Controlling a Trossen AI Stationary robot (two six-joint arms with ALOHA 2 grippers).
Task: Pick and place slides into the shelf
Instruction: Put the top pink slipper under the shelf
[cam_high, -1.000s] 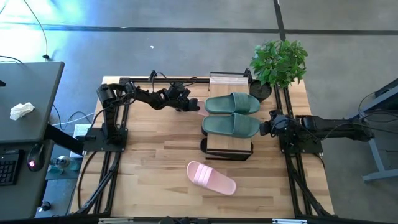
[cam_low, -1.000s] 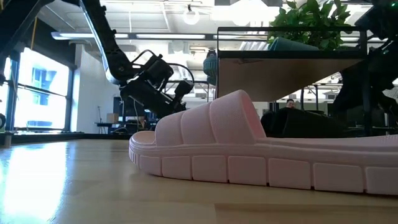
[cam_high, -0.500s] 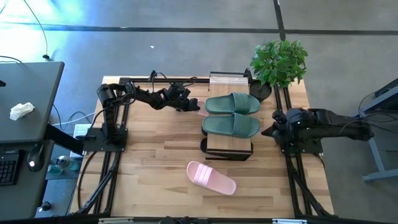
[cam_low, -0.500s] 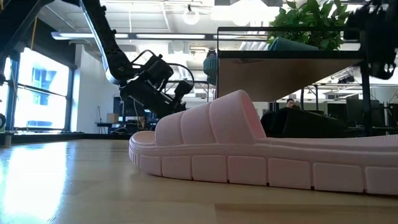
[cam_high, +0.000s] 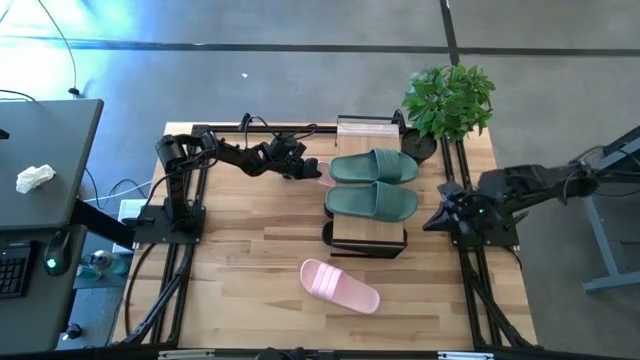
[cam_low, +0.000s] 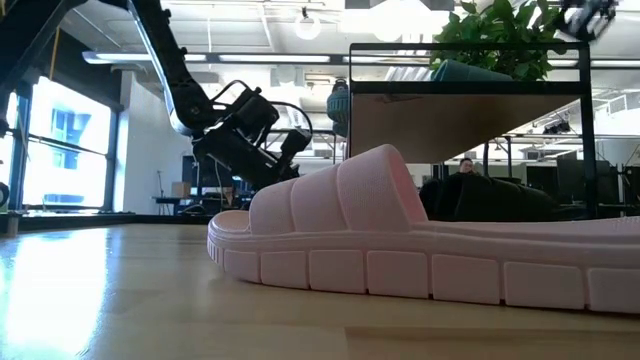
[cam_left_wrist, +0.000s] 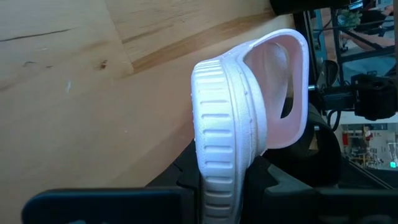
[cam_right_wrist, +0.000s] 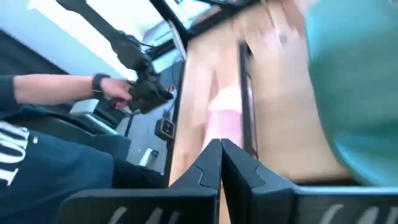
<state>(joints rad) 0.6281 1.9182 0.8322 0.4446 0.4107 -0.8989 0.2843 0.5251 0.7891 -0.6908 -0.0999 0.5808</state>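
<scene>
Pink slide (cam_left_wrist: 245, 124) pinched in left tool (cam_high: 306, 168) beside shelf (cam_high: 368, 242); right tool (cam_right_wrist: 221, 163) pressed together, raised.

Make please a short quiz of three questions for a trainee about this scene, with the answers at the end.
1. True or false: the two green slides lie side by side on top of the shelf.
2. What does the left gripper hold? A) a green slide B) a pink slide C) nothing
3. Fill in: the other pink slide lies on the ______, in front of the shelf.

Key:
1. True.
2. B. The left wrist view shows a pink slide clamped between the fingers.
3. Table. The right gripper is shut, holds nothing, and sits to the right of the shelf.
</scene>
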